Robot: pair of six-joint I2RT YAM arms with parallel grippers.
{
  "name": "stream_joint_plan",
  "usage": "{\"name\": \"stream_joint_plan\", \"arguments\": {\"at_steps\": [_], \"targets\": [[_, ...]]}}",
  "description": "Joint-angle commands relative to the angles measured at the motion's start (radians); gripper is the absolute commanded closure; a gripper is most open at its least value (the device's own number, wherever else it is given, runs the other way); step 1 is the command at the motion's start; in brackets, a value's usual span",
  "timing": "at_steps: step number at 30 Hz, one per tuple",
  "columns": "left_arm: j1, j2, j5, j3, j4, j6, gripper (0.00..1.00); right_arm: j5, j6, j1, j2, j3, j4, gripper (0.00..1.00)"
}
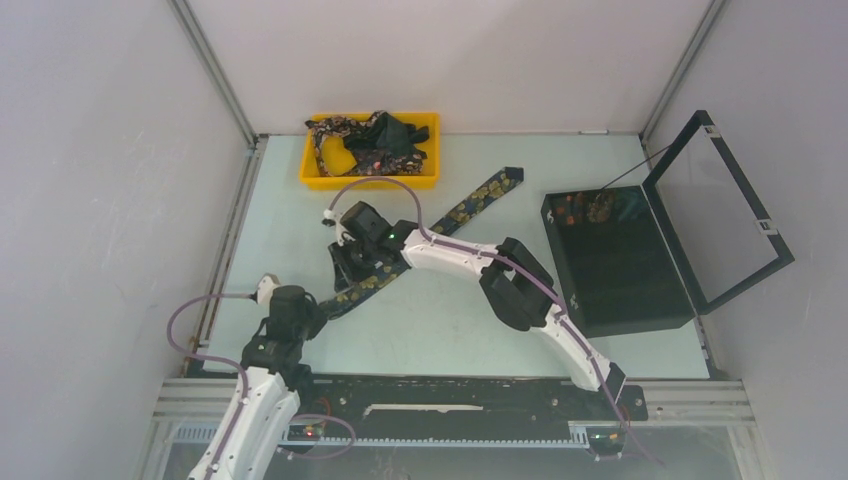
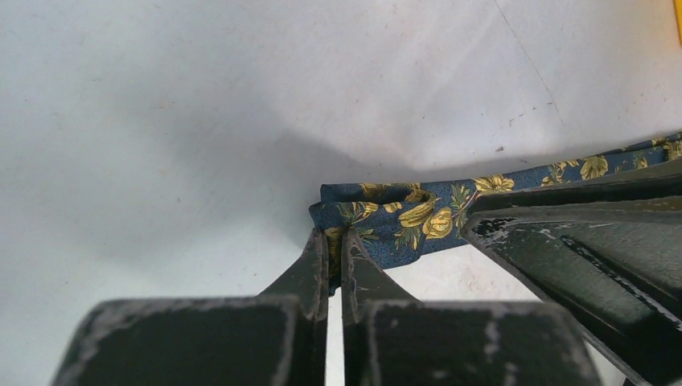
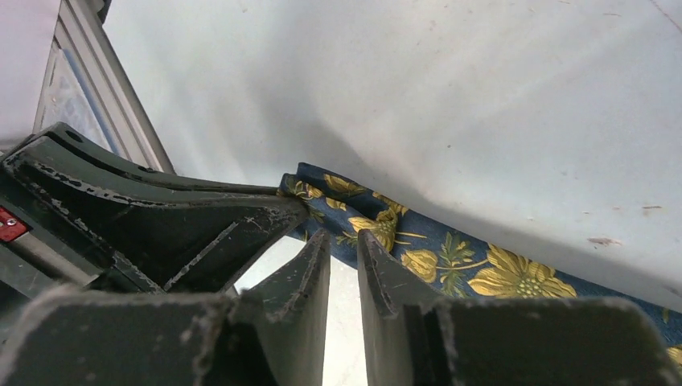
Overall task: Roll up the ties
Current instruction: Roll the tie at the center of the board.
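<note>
A navy tie (image 1: 470,205) with gold flowers lies slantwise on the table, from near the tray down to the left. My left gripper (image 1: 322,306) is at its near end. In the left wrist view the left gripper (image 2: 336,239) is shut on the folded end of the tie (image 2: 410,215). My right gripper (image 1: 352,278) is right beside it on the same tie. In the right wrist view the right gripper (image 3: 341,235) has a narrow gap between its jaws, tips at the edge of the tie (image 3: 450,257), with bare table showing through the gap. More ties (image 1: 365,140) lie heaped in the tray.
The yellow tray (image 1: 370,182) stands at the back left. A black hinged box (image 1: 615,260) stands open at the right, its lid (image 1: 745,215) raised. The left gripper's finger (image 3: 161,225) crowds the right wrist view. Enclosure walls ring the table.
</note>
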Motion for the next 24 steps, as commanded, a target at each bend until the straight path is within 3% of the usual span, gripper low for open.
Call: {"name": "stream_joint_plan", "arguments": {"at_steps": [1, 13, 24], "targets": [[0.010, -0.021, -0.005, 0.043, -0.019, 0.009, 1.00, 0.038, -0.024, 0.021, 0.040, 0.048, -0.030, 0.79], [0.009, -0.041, 0.004, 0.083, -0.057, -0.020, 1.00, 0.094, -0.046, 0.039, 0.056, 0.053, -0.059, 0.81], [0.010, -0.054, 0.035, 0.137, -0.093, -0.020, 1.00, 0.047, -0.023, 0.050, 0.071, 0.062, -0.028, 0.82]]}}
